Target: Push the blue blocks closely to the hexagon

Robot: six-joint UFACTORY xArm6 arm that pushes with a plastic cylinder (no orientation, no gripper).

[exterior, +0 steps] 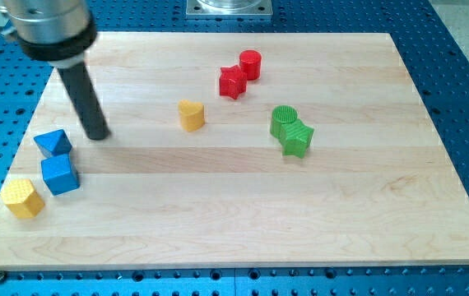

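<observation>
Two blue blocks sit at the view's left: a blue triangle (pixel 52 142) and, just below it and touching or nearly so, a blue cube (pixel 59 174). A yellow hexagon (pixel 22 198) lies just below-left of the cube, close to it, near the board's left edge. My tip (pixel 97 135) rests on the board a short way right of the blue triangle and slightly above it, apart from it.
A yellow heart-like block (pixel 191 115) sits mid-board. A red star (pixel 232 81) and red cylinder (pixel 250 64) are at the top centre. A green cylinder (pixel 284 120) and green star (pixel 297 139) stand right of centre. The wooden board (pixel 243 222) lies on a blue perforated table.
</observation>
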